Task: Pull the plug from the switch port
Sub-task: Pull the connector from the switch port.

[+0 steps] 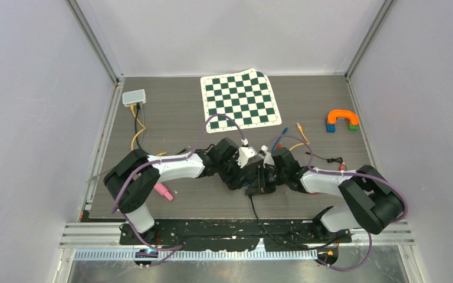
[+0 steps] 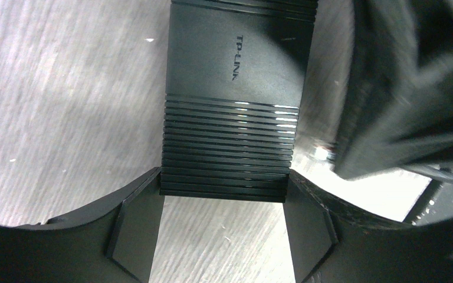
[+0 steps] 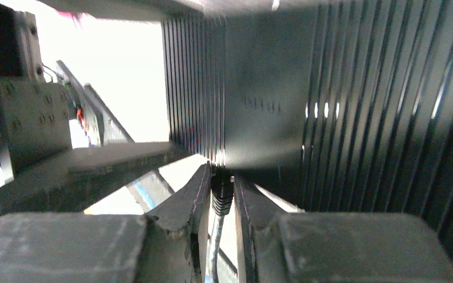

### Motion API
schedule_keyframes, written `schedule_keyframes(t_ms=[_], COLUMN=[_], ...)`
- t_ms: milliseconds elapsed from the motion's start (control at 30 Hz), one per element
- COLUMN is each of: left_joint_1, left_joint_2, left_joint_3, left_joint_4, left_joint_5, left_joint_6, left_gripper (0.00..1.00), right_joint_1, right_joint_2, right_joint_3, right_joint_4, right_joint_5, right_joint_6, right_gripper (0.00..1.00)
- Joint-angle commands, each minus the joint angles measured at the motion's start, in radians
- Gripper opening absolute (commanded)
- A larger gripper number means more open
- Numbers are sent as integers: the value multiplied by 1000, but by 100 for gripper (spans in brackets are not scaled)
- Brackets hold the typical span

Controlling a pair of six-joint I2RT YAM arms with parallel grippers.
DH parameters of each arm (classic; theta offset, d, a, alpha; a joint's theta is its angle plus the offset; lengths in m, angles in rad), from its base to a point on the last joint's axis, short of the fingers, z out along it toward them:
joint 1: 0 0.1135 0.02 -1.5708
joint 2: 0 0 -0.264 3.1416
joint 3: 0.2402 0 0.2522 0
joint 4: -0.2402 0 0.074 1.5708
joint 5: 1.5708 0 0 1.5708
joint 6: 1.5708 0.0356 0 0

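A black ribbed TP-Link switch (image 2: 236, 106) lies on the table between the arms, mostly hidden by them in the top view (image 1: 255, 181). My left gripper (image 2: 224, 206) is shut on its near end, one finger (image 2: 135, 224) on each side. In the right wrist view the switch (image 3: 307, 106) fills the frame. My right gripper (image 3: 222, 191) is shut on the black plug (image 3: 222, 197), which sits at the switch's edge; its black cable (image 1: 252, 207) runs toward the near table edge.
A chessboard mat (image 1: 242, 99) lies at the back centre. A small white box (image 1: 134, 97) with orange and black cables sits back left. An orange arch on coloured blocks (image 1: 342, 119) is at the right. A pink object (image 1: 164, 191) lies near the left arm. Loose cables (image 1: 298, 138) lie behind the right gripper.
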Motion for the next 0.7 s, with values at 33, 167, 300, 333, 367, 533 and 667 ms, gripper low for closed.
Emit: schedule_keyframes(t_ms=[33,167,300,333,367,533,667], left_joint_1=[21,21,18,16,15,15,15], left_joint_2=[39,38,26,19,8,-70,-149], left_joint_3=[-13,-15,-33,-41,-51,-127,-167], left_joint_4=[-52,-50,-34,-28,-22,43,104], left_joint_5=[-137,-133,-91,-91,-87,-96,-114], left_joint_6=[4,10,28,32,35,5,-52], left_gripper=[26,26,36,44,52,98,100], right_joint_1=[32,36,36,35,35,19,5], right_joint_2=[-23,-35,-77,-108,-127,-286,-382], right_joint_3=[3,-1,14,25,32,100,159], right_joint_4=[-107,-95,-102,-107,-113,-185,-208], right_joint_5=[-135,-127,-36,-5,14,160,194], right_joint_6=[-49,-33,-10,-7,-1,23,31], right_gripper=[5,5,5,5,5,5,5])
